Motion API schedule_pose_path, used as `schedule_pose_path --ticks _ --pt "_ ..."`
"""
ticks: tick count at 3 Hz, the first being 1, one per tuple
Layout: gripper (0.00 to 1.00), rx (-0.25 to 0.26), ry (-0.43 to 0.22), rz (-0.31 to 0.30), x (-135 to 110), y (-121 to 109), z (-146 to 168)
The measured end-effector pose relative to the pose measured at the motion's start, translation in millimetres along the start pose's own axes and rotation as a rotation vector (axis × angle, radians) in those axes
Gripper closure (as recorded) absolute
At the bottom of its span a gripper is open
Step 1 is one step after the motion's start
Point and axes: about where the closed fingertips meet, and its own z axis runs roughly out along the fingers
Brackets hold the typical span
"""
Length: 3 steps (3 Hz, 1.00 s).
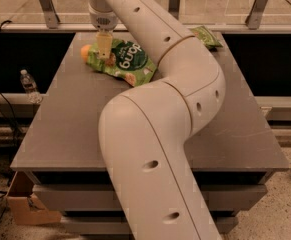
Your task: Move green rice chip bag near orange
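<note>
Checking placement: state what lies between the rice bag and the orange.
Nothing: camera view shows the rice bag against the orange, gripper over that end.

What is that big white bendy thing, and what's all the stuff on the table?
That big white bendy thing is a robot's arm. The one picture is taken from close to the arm's thick end, looking across a grey table. At the arm's far tip is its gripper, the robot's hand. It is down at the left end of a green rice chip bag, right beside a small orange. Whether it is holding the bag, I cannot tell. A smaller green bag lies at the far right edge.
</note>
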Motion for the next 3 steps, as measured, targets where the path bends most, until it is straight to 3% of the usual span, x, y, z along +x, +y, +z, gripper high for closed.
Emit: schedule_pose_path --ticks 2,3 --pt "0.12 0.01 -0.008 -0.002 -3.7 -3.3 8.3" --pt "0.0 0.013 -0.011 -0.003 -5.2 -4.4 12.2"
